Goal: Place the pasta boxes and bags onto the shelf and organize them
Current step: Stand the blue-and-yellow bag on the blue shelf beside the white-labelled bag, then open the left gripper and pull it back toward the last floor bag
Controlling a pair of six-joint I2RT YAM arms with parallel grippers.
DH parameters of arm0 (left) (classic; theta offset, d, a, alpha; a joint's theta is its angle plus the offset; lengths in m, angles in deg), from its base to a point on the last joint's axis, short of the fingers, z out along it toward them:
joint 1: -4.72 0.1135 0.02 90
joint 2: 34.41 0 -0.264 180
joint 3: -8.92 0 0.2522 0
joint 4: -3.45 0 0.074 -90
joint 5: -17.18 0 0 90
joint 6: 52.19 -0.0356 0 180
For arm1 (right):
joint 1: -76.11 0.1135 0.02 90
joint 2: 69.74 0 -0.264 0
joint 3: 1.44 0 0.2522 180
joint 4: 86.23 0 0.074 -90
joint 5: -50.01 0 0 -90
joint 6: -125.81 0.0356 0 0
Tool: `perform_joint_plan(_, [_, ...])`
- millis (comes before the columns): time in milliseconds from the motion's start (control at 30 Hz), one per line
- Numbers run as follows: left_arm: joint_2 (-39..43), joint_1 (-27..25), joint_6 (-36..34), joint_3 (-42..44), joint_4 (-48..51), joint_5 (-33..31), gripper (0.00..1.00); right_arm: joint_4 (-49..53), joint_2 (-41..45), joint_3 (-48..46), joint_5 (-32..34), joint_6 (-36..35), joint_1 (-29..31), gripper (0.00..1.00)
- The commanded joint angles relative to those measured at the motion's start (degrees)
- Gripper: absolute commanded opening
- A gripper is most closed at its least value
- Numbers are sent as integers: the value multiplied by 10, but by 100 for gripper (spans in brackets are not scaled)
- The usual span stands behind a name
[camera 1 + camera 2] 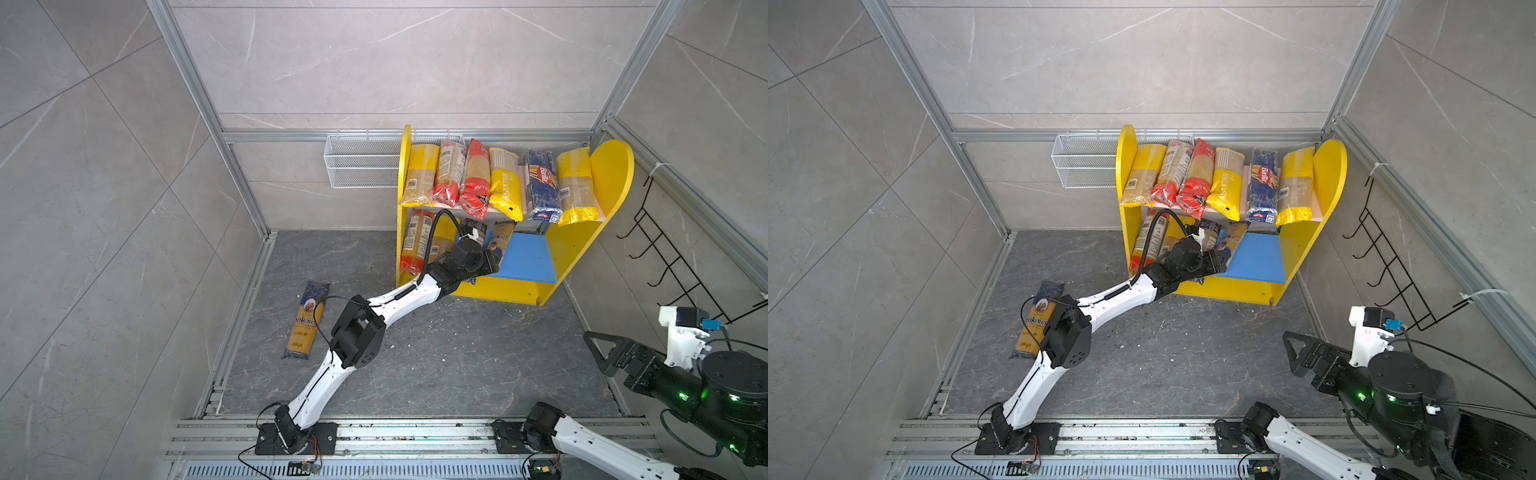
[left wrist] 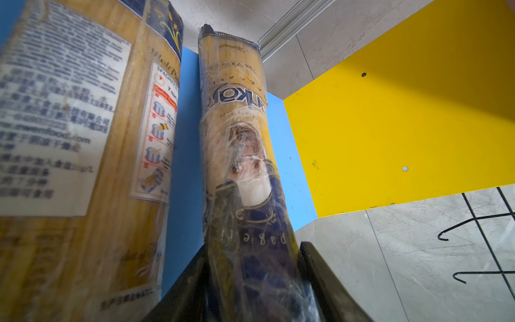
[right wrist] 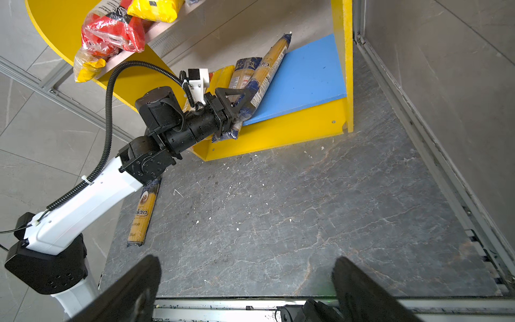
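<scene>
The shelf (image 1: 611,166) stands at the back right, and several pasta packets (image 1: 473,178) lie in a row on its pink upper board. More packets lean at the left of the blue lower board (image 1: 528,257). My left gripper (image 2: 255,245) reaches in there. Its fingers stand on either side of the near end of a yellow and dark blue packet (image 2: 237,125), with a narrow gap at one finger. That packet is clear of its neighbour (image 2: 69,139). Another yellow and blue packet (image 1: 305,320) lies on the floor beside the left arm. My right gripper (image 3: 245,259) hangs open and empty at the right.
A white wire basket (image 1: 361,162) hangs on the back wall left of the shelf. A black hook rack (image 1: 665,266) is mounted on the right wall. Aluminium rails (image 1: 415,432) run along the front edge. Small crumbs dot the dark floor (image 1: 457,353).
</scene>
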Motion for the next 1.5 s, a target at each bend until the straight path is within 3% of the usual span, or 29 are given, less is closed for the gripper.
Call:
perform_joint_plan(0, [24, 0, 22, 8, -71, 13, 50, 67, 9, 1, 9, 0, 4, 100])
perform_joint_plan(233, [25, -10, 16, 12, -56, 10, 52, 66, 13, 0, 5, -2, 4, 100])
perform_joint_plan(433, [25, -10, 20, 16, -63, 30, 63, 67, 21, 2, 5, -2, 5, 100])
perform_joint_plan(500, [25, -10, 19, 14, -63, 35, 73, 67, 22, 1, 6, -2, 4, 100])
perform_joint_plan(700, [25, -10, 17, 18, -55, 39, 72, 68, 28, -8, 6, 0, 4, 100])
perform_joint_plan(900, [79, -11, -6, 46, -40, 39, 74, 67, 20, -22, 6, -7, 5, 100])
perform_joint_plan(1033, [139, -12, -28, 114, -31, 28, 77, 65, -11, -41, -2, -18, 5, 100])
perform_joint_plan(1233, [281, -16, -45, 309, -37, -16, 78, 14, -40, -69, -20, -50, 4, 100])
perform_joint_plan(1333, [364, -15, -42, 426, -16, -72, 78, -19, -59, -92, -40, -67, 4, 100])
perform_joint_plan(1467, [471, 8, 12, 566, 65, -155, 78, -83, -92, -124, -78, -87, 5, 100])
